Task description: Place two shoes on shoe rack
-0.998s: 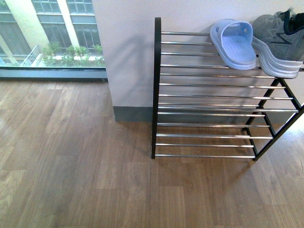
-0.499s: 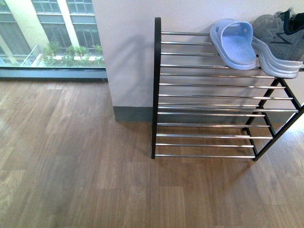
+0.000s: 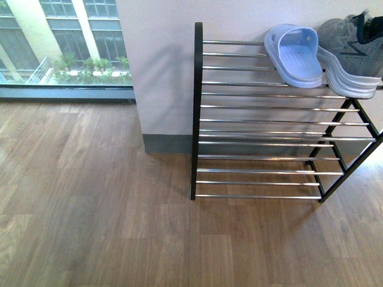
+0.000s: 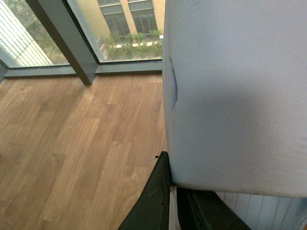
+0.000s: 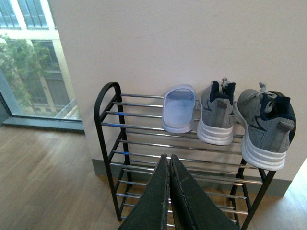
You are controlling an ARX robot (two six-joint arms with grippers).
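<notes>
We find the open shoe rack (image 3: 263,119), with black arched metal side frames and tiers of thin chrome rods, standing against a smooth white wall (image 3: 161,66) on a floor of brown wood-grain planks (image 3: 90,209). A grey skirting strip (image 3: 167,143) runs along the foot of the wall.

On the top tier lies one pale blue moulded rubber slide sandal (image 3: 294,55) with a wide strap, sole down across the rods, heel towards us. Just right of it, touching or nearly so, sits a grey knit sneaker (image 3: 350,57) with a ribbed white sole. In the right wrist view we see the same sandal (image 5: 179,108), that sneaker (image 5: 217,114), and a second grey knit sneaker (image 5: 266,127) at the far right end of the tier, its heel overhanging the front rod. The lower tiers carry no shoes.

The right gripper (image 5: 169,165) shows two dark, matte fingers pressed together at their tips, holding nothing, in front of the rack.

The left gripper (image 4: 172,191) shows dark fingers close together beneath a large pale blue, finely textured surface (image 4: 235,96) that fills much of that view; we cannot tell whether the fingers grip it. Beyond it are a wooden floor and a tall window (image 4: 129,24) with a grey frame.
</notes>
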